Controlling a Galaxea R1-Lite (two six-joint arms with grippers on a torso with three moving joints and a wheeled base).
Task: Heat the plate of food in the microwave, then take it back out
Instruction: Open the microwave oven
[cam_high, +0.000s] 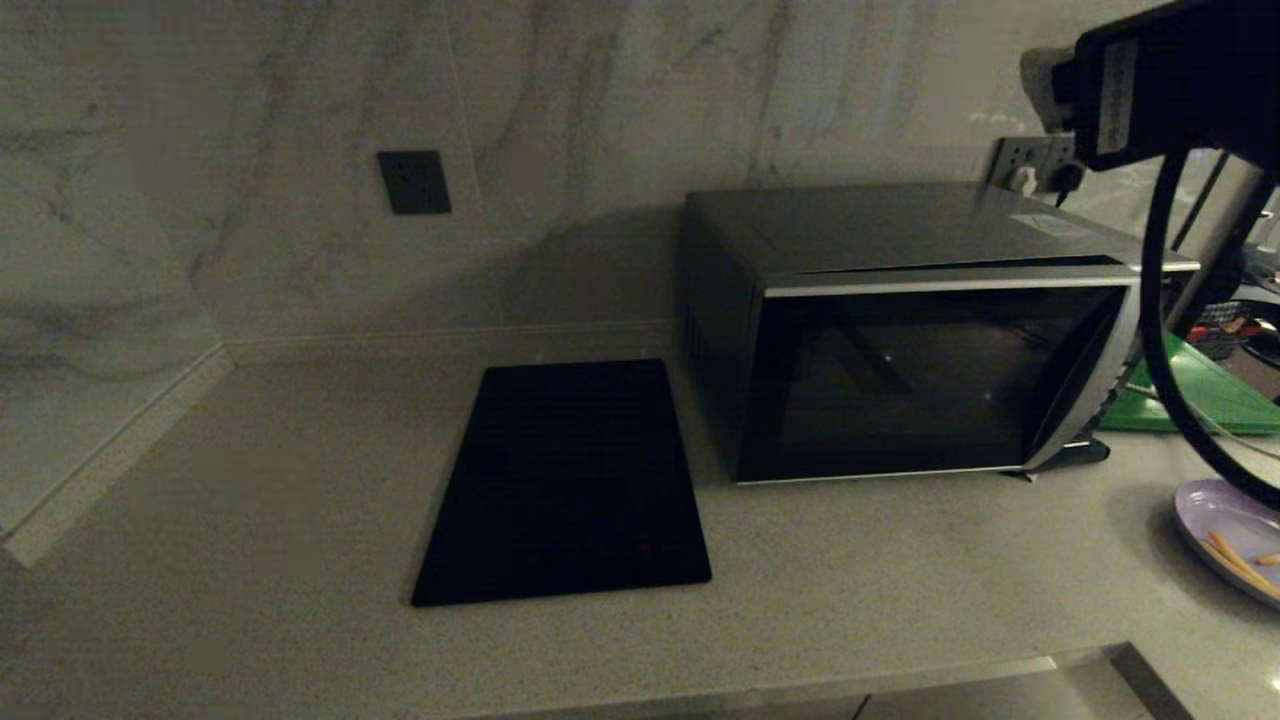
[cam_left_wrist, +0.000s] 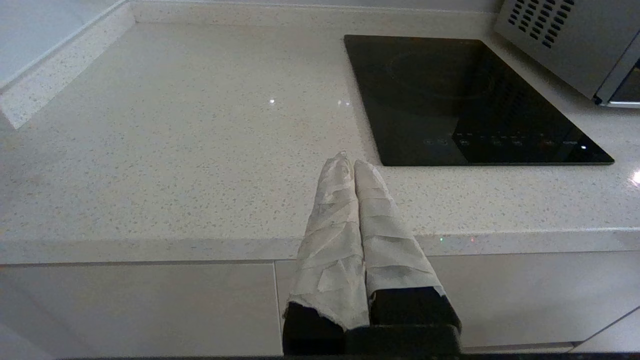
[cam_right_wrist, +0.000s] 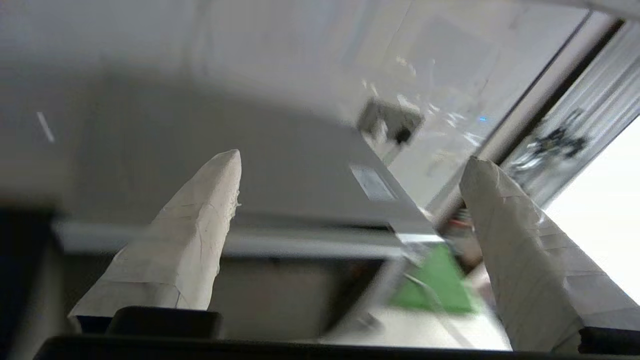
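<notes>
Here, the boxy black-and-silver microwave with a dark glass door (cam_high: 925, 340) is seen standing on the pale speckled stone countertop (cam_high: 250, 520), at about two o'clock in the head view, with its door slightly ajar. The round shallow pale lavender plate with a few thin orange-tan food sticks (cam_high: 1235, 545) is found on the countertop at about four o'clock, in front of and to the right of the microwave, partly cut off by the frame's edge. A flat black rectangular glass cooktop panel (cam_high: 565, 485) is set into the countertop just beside the microwave's left side. A green board (cam_high: 1200, 400) is glimpsed behind the microwave's right corner, at three o'clock.

The right gripper (cam_right_wrist: 350, 165) is held raised in the air above the microwave's right end; its white-taped fingers (cam_right_wrist: 190, 235) are spread wide apart with nothing between them, and the microwave's top is seen past them. The right arm's dark body (cam_high: 1170, 80) is seen at one o'clock in the head view.

The left gripper (cam_left_wrist: 350, 165) is parked low at the countertop's front edge, its two white-wrapped fingers (cam_left_wrist: 332, 225) pressed together and holding nothing, with the cooktop panel lying ahead of them.
</notes>
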